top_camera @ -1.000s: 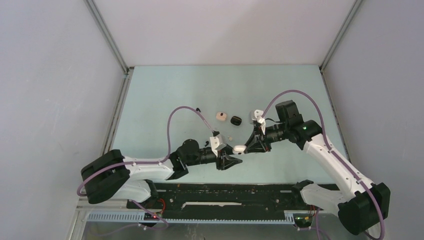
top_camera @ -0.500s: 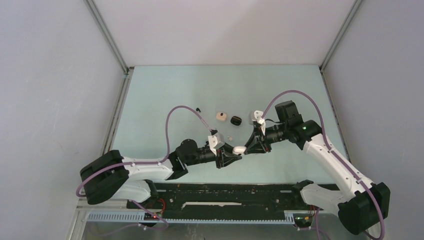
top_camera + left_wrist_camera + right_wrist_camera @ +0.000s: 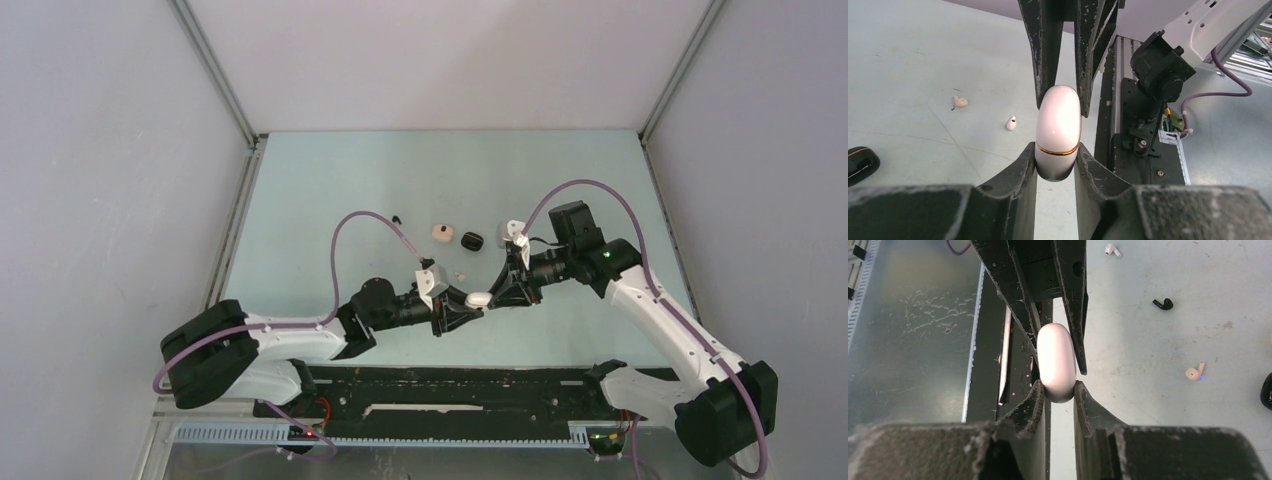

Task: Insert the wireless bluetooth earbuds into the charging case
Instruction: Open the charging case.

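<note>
A white pebble-shaped charging case [image 3: 478, 298] with a gold band [image 3: 1058, 148] hangs above the table between both arms, its lid down. My left gripper [image 3: 1057, 151] is shut on one end of the case [image 3: 1058, 125]. My right gripper [image 3: 1058, 386] is shut on the other end [image 3: 1056, 360]. On the table lie loose earbuds: a beige one [image 3: 961, 101] and a white one [image 3: 1011, 123] in the left wrist view, and a black one [image 3: 1163, 303], a beige one [image 3: 1194, 372] and a white one [image 3: 1112, 249] in the right wrist view.
A beige case [image 3: 441, 232] and a black case [image 3: 472, 240] sit on the pale green table behind the grippers. A black earbud [image 3: 397, 219] lies further left. The black base rail [image 3: 450, 385] runs along the near edge, and grey walls enclose the table.
My left gripper has moved slightly up at the white case and closed its jaws on it. The right gripper has kept its hold in place.
</note>
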